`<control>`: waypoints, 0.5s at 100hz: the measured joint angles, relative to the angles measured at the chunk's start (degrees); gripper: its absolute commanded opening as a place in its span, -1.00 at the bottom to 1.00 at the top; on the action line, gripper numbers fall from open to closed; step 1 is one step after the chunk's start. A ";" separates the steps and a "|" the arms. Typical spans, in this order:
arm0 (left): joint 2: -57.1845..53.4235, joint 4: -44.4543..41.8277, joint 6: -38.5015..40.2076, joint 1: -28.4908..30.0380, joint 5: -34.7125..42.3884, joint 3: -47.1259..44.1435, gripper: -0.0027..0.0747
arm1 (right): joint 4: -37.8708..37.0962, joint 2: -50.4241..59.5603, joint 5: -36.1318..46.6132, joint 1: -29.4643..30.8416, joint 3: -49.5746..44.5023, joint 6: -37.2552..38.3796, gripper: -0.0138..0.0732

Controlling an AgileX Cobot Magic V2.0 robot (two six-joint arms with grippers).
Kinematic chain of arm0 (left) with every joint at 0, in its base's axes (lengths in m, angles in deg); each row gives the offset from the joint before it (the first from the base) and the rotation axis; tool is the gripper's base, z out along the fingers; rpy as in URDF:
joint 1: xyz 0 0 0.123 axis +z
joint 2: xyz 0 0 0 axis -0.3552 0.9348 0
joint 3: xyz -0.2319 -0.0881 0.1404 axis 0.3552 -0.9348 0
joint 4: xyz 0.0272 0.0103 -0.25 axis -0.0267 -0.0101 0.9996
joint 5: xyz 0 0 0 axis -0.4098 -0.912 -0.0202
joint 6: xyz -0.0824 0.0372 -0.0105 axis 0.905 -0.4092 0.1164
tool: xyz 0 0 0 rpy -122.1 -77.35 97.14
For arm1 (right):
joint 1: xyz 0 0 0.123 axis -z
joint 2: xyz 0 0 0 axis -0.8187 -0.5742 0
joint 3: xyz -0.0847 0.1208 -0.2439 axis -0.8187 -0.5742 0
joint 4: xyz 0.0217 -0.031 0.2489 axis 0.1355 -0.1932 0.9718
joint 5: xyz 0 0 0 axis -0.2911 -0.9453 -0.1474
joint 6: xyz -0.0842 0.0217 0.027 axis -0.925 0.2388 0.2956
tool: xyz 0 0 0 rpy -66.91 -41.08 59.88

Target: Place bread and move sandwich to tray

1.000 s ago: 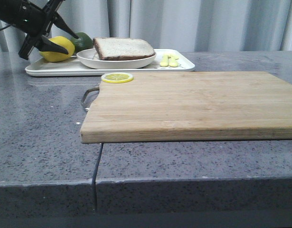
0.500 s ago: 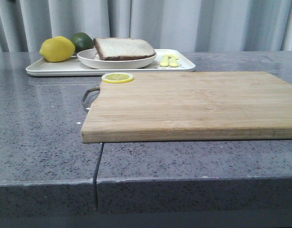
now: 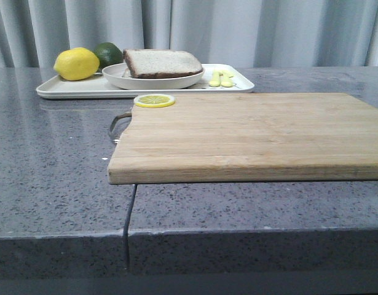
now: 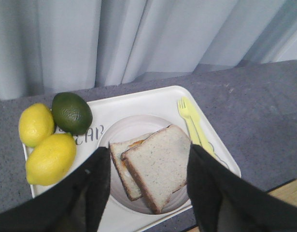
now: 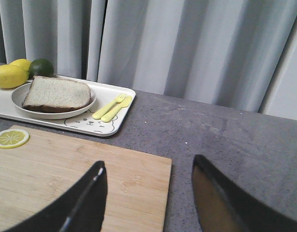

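Observation:
The sandwich (image 3: 163, 63) lies on a round white plate (image 3: 153, 80) standing on the white tray (image 3: 72, 90) at the back left. In the left wrist view its top slice of bread (image 4: 160, 166) sits askew on a lower slice (image 4: 123, 166), with orange showing between them. My left gripper (image 4: 148, 159) hangs open above the plate (image 4: 124, 130), its fingers either side of the sandwich and apart from it. My right gripper (image 5: 148, 166) is open and empty over the right end of the cutting board (image 5: 66, 179). Neither gripper shows in the front view.
The wooden cutting board (image 3: 250, 132) fills the table's middle, with a lemon slice (image 3: 154, 100) at its far left corner. On the tray (image 4: 153, 104) lie two lemons (image 4: 50, 158), a dark green fruit (image 4: 71, 112) and a yellow fork and spoon (image 4: 191, 121). Curtains hang behind.
One second ago my left arm showed at the front view's upper left, beside the lemon. It has since left that view. The objects on the table have stayed put.

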 measured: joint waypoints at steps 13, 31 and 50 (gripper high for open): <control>-4.46 -3.16 -0.10 -2.54 -1.03 0.00 -0.06 | 0.00 0.00 -0.82 0.00 0.00 0.00 0.25; -11.67 -8.95 -0.10 -7.41 -2.27 -2.50 -0.06 | 0.00 0.00 -2.48 0.00 0.00 0.00 0.25; -22.71 -12.64 -0.10 -12.12 2.42 -16.35 -0.06 | -0.58 0.00 -1.73 0.00 0.00 0.00 0.25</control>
